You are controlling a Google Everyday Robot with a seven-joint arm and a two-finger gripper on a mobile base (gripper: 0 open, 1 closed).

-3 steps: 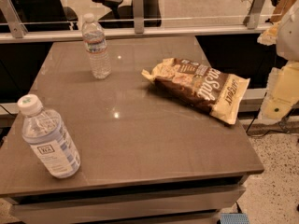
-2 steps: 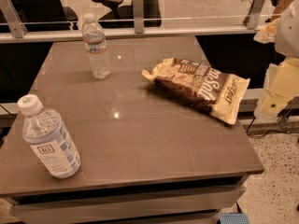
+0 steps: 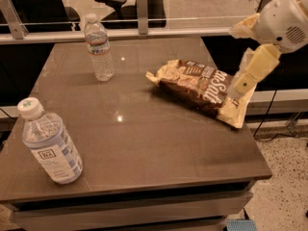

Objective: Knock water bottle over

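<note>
The water bottle (image 3: 99,48), slim, clear and ribbed with a white cap and a narrow red-blue-white label band, stands upright at the far left of the brown table (image 3: 144,143). My gripper (image 3: 242,84), cream-coloured, hangs from the white arm (image 3: 288,16) at the right edge of the table, just above the right end of a chip bag. It is far to the right of the water bottle and touches nothing that I can see.
A brown-and-cream chip bag (image 3: 201,86) lies flat at the right of the table. A wider bottle (image 3: 48,143) with a large white-and-blue label stands at the near left corner. A glass railing (image 3: 144,30) runs behind the table.
The arm and gripper have moved to the left, from beside the table's right edge to over the right end of the chip bag. The bottles and the bag have not moved.
</note>
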